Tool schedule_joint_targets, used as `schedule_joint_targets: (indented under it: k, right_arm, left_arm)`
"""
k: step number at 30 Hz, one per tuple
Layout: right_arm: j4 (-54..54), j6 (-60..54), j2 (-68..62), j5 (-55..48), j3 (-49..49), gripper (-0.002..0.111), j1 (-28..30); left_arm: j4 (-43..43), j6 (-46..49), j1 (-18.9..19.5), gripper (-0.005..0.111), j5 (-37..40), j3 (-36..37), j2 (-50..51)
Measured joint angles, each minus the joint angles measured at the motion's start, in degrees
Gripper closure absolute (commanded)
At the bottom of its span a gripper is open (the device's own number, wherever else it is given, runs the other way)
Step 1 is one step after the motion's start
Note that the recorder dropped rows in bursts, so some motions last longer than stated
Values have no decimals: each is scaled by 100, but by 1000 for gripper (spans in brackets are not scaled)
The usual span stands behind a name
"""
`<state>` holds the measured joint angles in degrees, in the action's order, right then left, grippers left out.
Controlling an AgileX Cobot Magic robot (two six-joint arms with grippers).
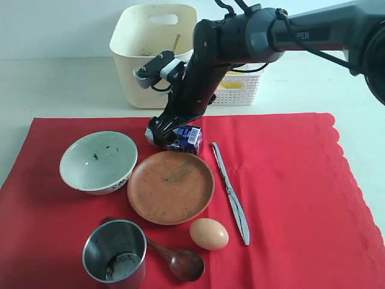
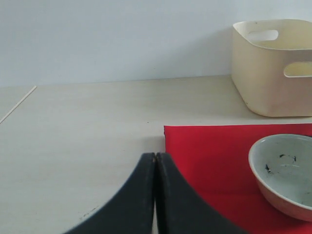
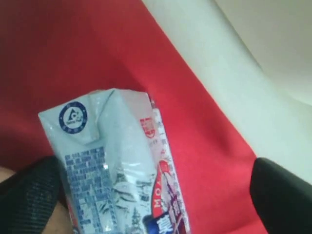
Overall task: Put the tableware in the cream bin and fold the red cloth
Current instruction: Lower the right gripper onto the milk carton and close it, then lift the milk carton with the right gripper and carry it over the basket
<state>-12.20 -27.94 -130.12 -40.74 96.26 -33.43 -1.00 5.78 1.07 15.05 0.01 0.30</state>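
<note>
A milk carton (image 1: 192, 139), an egg (image 1: 209, 233) and a perforated basket (image 1: 249, 91) show.

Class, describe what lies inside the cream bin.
Inside the cream bin, a thin wooden stick shows against the far wall, with dark specks nearby. Its front wall and the right arm hide the floor.

A: What does the right arm (image 1: 240, 36) look like?
B: Dark grey-black rounded links, white lettering (image 1: 304, 35) on the upper one — a silver camera block (image 1: 157, 66) with black cables (image 1: 161, 88) at the lower link's nine o'clock.
A: The left gripper (image 2: 155, 158)?
B: Black, smooth, curved fingers (image 2: 134, 195).
</note>
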Motion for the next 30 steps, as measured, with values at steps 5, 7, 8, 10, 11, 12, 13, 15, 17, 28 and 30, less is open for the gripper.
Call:
schedule_joint_targets:
  k: [5, 7, 8, 10, 11, 12, 13, 15, 17, 28, 30]
  right_arm:
    - [-11, -13, -104, -23, 0, 11, 0]
    - [-11, -13, -145, -14, 0, 20, 0]
    - [-11, -13, -157, -14, 0, 26, 0]
    - [0, -13, -183, -14, 0, 40, 0]
    - [0, -13, -193, -14, 0, 46, 0]
    - [0, -13, -195, -14, 0, 53, 0]
    - [0, -13, -195, -14, 0, 61, 0]
    - [0, -13, -195, -14, 0, 75, 0]
    - [0, -13, -195, -14, 0, 87, 0]
    - [78, -13, 509, -66, 0, 108, 0]
    - [78, -13, 706, -66, 0, 108, 0]
  left_arm:
    - [0, 0, 0, 104, 0, 0, 0]
    - [0, 0, 0, 104, 0, 0, 0]
    - [0, 0, 0, 104, 0, 0, 0]
    - [0, 0, 0, 104, 0, 0, 0]
    - [0, 0, 0, 104, 0, 0, 0]
    - [0, 0, 0, 104, 0, 0, 0]
    - [0, 0, 0, 104, 0, 0, 0]
    - [0, 0, 0, 104, 0, 0, 0]
    - [0, 0, 0, 104, 0, 0, 0]
    - [0, 0, 0, 104, 0, 0, 0]
    - [0, 0, 0, 104, 0, 0, 0]
